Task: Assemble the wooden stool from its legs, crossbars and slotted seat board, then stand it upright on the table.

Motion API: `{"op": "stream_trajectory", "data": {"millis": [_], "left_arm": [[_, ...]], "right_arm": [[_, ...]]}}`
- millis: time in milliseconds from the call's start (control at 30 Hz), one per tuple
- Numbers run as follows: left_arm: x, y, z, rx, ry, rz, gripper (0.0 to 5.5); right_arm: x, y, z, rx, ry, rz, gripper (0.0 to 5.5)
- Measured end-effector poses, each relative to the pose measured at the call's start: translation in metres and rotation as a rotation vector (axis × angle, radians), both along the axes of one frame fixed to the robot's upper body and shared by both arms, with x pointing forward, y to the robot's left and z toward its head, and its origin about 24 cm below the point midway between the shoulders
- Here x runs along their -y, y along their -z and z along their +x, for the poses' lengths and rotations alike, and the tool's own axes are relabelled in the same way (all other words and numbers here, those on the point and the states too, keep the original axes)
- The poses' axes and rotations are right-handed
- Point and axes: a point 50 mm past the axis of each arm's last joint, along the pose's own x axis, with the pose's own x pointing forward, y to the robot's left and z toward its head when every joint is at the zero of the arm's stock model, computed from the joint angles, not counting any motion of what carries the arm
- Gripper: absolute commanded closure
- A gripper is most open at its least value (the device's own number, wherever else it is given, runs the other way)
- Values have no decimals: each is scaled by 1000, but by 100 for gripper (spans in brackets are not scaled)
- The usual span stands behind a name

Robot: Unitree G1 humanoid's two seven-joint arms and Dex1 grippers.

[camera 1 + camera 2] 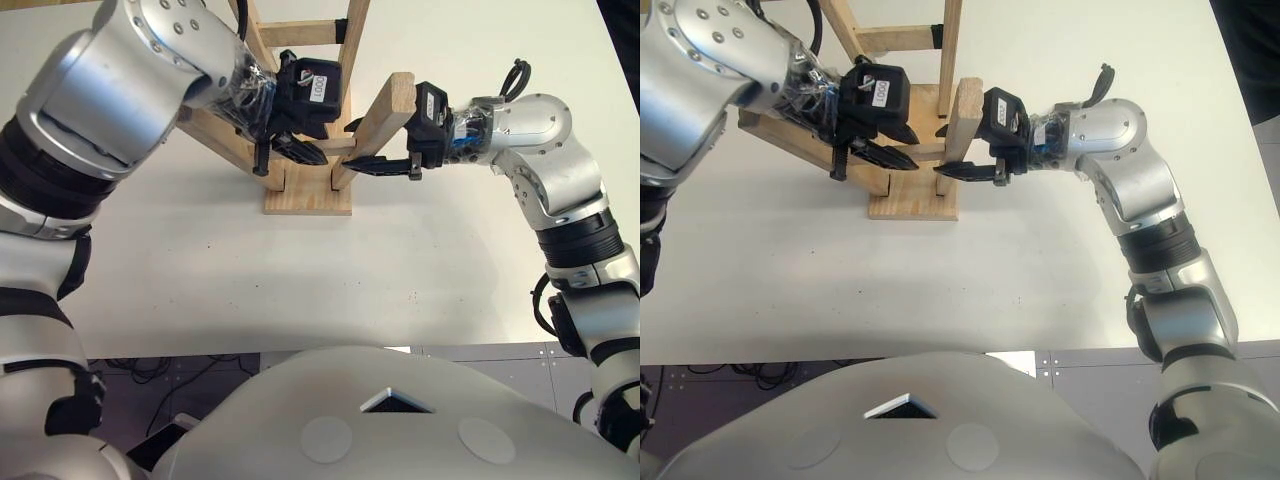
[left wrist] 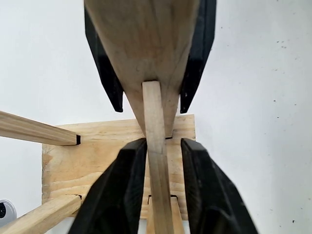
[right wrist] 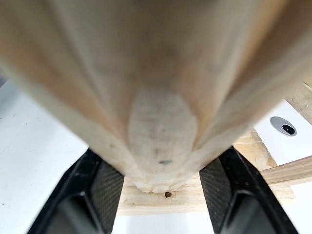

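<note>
The slotted seat board lies flat on the white table, with wooden legs rising out of it. My right gripper is shut on one tilted leg, whose foot sits at the board's slot; its dark pads flank that leg. My left gripper comes in from the other side, closing on a thin crossbar that runs into this leg. Its fingers straddle the bar above the seat board.
Further legs joined by a crossbar stand behind at the board's far side. A long slanted leg passes under my left wrist. A round grommet is set in the table. The table's front edge lies near me.
</note>
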Motion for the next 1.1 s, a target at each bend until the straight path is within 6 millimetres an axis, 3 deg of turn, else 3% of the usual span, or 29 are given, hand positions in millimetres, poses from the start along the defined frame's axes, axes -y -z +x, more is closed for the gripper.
{"op": "stream_trajectory", "data": {"millis": [167, 533, 1100], "left_arm": [[1, 3, 5, 37, 0, 14, 512], [10, 16, 5, 72, 46, 72, 512], [8, 12, 7, 25, -18, 60, 513]], "right_arm": [[0, 1, 0, 4, 25, 3, 347], [0, 3, 0, -7, 48, -13, 347], [-16, -10, 7, 14, 6, -94, 347]]}}
